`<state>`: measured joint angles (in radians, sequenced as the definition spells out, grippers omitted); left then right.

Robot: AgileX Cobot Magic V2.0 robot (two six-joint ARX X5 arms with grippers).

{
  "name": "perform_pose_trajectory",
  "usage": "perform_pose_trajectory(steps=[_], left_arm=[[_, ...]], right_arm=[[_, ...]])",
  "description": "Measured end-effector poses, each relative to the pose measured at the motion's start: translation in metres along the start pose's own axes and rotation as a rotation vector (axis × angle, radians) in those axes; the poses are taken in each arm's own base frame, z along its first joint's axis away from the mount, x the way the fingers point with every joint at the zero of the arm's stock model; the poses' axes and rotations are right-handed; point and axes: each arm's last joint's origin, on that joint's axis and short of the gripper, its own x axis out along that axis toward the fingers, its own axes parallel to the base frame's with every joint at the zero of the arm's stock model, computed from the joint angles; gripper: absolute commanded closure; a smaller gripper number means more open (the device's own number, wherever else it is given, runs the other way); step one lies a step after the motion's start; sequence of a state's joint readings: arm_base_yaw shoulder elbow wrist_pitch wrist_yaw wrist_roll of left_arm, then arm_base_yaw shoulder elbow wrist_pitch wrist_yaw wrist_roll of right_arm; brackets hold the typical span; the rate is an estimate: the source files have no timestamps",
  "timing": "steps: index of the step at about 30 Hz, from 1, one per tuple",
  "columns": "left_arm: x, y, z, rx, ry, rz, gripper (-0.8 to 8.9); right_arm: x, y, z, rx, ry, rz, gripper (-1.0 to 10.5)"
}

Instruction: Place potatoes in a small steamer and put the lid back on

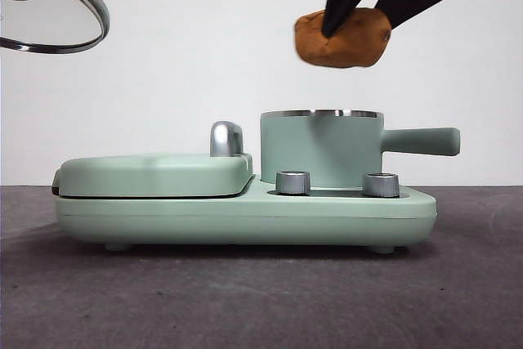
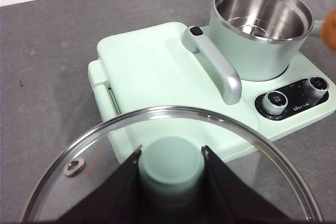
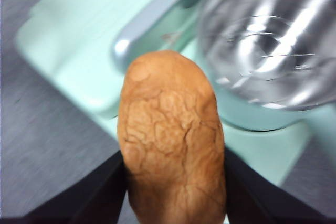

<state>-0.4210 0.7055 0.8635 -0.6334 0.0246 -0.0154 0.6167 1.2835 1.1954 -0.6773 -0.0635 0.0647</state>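
An orange-brown potato (image 1: 343,37) with cracked skin hangs in the air, my right gripper (image 1: 368,7) shut on it, a little above the small steamer (image 1: 321,147) and slightly right of its middle. The right wrist view shows the potato (image 3: 172,140) large between the black jaws, with the open steel bowl of the steamer (image 3: 273,45) beyond it. The steamer (image 2: 261,30) is a mint-green pot, empty inside, with a straight side handle (image 1: 421,140). My left gripper (image 2: 170,174) is shut on the knob of the clear glass lid (image 2: 173,129). That lid (image 1: 51,4) is held high at the left.
The steamer stands on a mint-green cooker base (image 1: 245,214) with two steel dials (image 1: 293,182). A flat griddle cover (image 1: 155,173) with a chrome handle (image 1: 226,138) fills the base's left half. Grey table and white wall surround it.
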Motion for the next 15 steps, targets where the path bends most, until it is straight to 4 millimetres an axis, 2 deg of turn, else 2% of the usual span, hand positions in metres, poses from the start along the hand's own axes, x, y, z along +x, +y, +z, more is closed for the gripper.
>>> perform_pose_trajectory(steps=[6, 15], left_arm=[[0.000, 0.000, 0.000, 0.000, 0.000, 0.000, 8.01], [0.000, 0.000, 0.000, 0.000, 0.000, 0.000, 8.01]], right_arm=[[0.016, -0.030, 0.034, 0.079, -0.005, -0.026, 7.4], [0.075, -0.067, 0.063, 0.128, 0.060, -0.039, 7.4]])
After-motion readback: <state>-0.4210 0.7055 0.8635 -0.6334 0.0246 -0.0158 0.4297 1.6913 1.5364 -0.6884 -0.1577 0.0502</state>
